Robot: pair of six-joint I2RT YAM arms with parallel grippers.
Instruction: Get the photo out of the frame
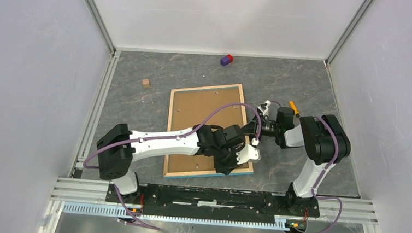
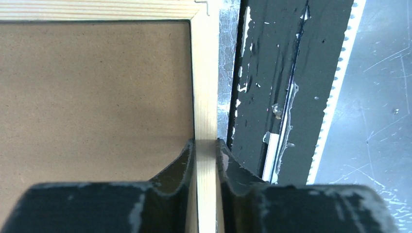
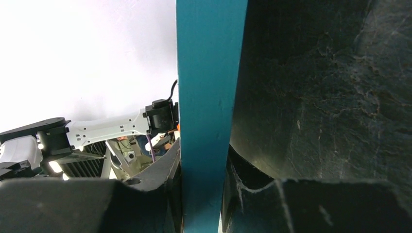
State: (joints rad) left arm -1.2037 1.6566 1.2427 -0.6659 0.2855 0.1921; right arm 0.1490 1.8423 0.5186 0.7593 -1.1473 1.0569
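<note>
The frame is held back up above the table, between the two arms and nearer the front rail, with its brown fibreboard back and light wood rim facing the top camera. A strip of its blue front border shows along the near edge. The photo is hidden in every view.

The left gripper is clamped on the near rim close to the right-hand corner. In the left wrist view its jaws pinch the pale wood strip from both sides. One small metal hook shows at the frame's corner beyond the gripper.

The right gripper is at the frame's right edge. In the right wrist view the blue border runs up between its two fingers, which both lie against it, so it is closed on the frame.

There is one frame and two arms. Three small loose things sit on the table:
- a wooden cube off the frame's far left corner
- a purple-and-red block near the back wall
- an orange-yellow piece just behind the right wrist

The tabletop is dark grey with pale marbled veins. Plain white walls stand on three sides, edged with aluminium profiles. The arm bases are bolted to a black rail at the near edge.
</note>
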